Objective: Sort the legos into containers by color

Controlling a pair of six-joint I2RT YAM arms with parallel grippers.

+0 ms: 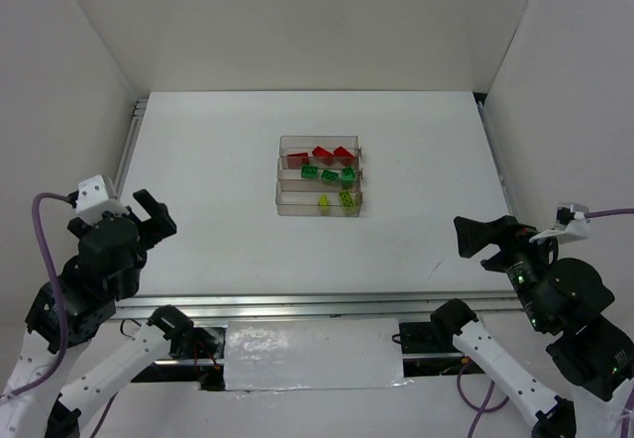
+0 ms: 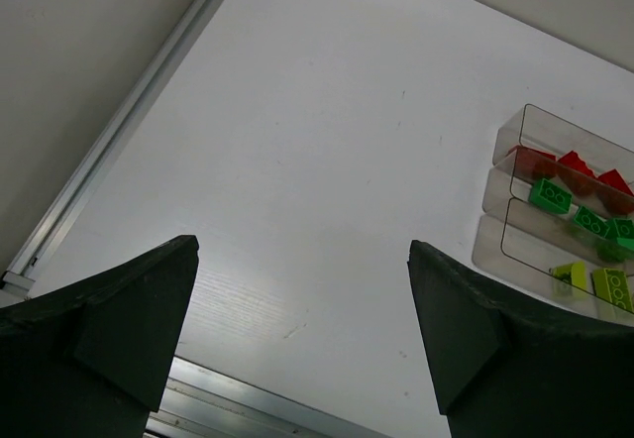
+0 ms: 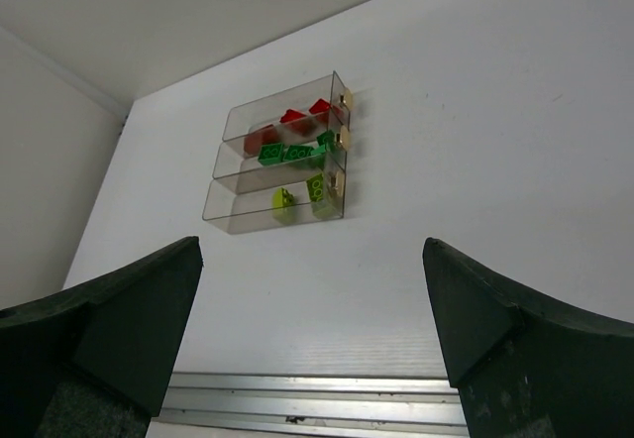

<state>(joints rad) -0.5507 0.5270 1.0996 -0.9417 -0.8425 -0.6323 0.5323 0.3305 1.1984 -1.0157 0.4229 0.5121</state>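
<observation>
Legos (image 1: 328, 174) sorted inside containers (image 1: 287, 206), partly cropped in left wrist view, left claw (image 1: 154, 212), right claw (image 1: 477, 242) wide open, empty

White table (image 1: 218, 210), plain white walls (image 1: 59, 81)

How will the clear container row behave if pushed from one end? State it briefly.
Probably light: the containers are thin clear plastic holding only a few small legos. Likely to slide rather than tip, sitting low and flat on the smooth white table. Pushed off-centre, the row, which looks joined, may swivel as one piece.
</observation>
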